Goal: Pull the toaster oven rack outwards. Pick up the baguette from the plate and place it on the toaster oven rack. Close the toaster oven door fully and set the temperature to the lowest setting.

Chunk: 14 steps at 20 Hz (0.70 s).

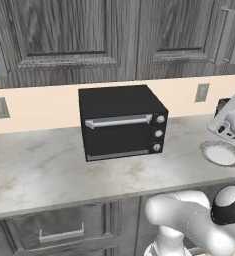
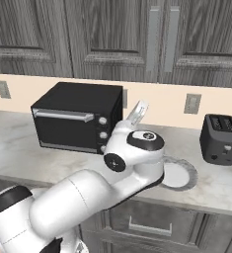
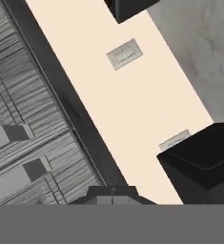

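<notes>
The toaster oven [image 1: 120,121] stands on the counter against the wall, and its corner also shows in the hand view [image 3: 201,162]. The toaster oven door [image 1: 118,135] is shut upright, with the silver handle across its top. Three knobs [image 1: 158,133] run down its right side. The toaster oven rack is hidden behind the door. To the oven's right the plate [image 1: 221,154] lies bare, partly covered by my arm in the right base view [image 2: 181,177]. The baguette is out of view. My gripper [image 2: 141,106] is shut on nothing, raised above the counter between oven and plate, pointing at the wall [image 3: 112,193].
A black slot toaster [image 2: 221,138] stands at the right end of the counter. Wall outlets [image 2: 191,104] sit on the cream backsplash. Dark wood cabinets [image 1: 64,35] hang overhead. Drawers [image 1: 61,232] lie below the counter edge.
</notes>
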Available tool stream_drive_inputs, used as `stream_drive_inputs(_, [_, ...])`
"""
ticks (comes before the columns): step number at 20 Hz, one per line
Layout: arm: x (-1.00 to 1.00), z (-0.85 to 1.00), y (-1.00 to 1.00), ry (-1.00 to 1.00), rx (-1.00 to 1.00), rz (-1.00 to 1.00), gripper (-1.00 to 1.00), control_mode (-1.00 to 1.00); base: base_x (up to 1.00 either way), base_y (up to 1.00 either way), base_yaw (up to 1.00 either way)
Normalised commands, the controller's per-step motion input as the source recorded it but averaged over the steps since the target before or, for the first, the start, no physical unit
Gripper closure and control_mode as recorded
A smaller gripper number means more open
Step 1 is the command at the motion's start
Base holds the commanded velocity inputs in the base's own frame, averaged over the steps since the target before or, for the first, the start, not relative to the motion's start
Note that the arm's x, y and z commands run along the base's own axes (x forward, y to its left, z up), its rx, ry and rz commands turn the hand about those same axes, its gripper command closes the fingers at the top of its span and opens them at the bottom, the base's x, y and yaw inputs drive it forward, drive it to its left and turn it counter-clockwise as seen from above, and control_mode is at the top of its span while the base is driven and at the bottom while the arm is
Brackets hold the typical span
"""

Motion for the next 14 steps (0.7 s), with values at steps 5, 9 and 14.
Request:
stream_drive_inputs(5, [-0.62,0.36,0.01,-0.62,0.33,0.15,1.0,-1.0,0.0,0.0,0.0])
stream_drive_inputs(9, [-0.75,0.26,0.0,-0.73,0.52,0.26,1.0,-1.0,0.0,0.0,0.0])
stream_drive_inputs(14, [-0.55,0.34,-0.04,-0.46,0.7,0.33,1.0,-1.0,0.0,0.0,0.0])
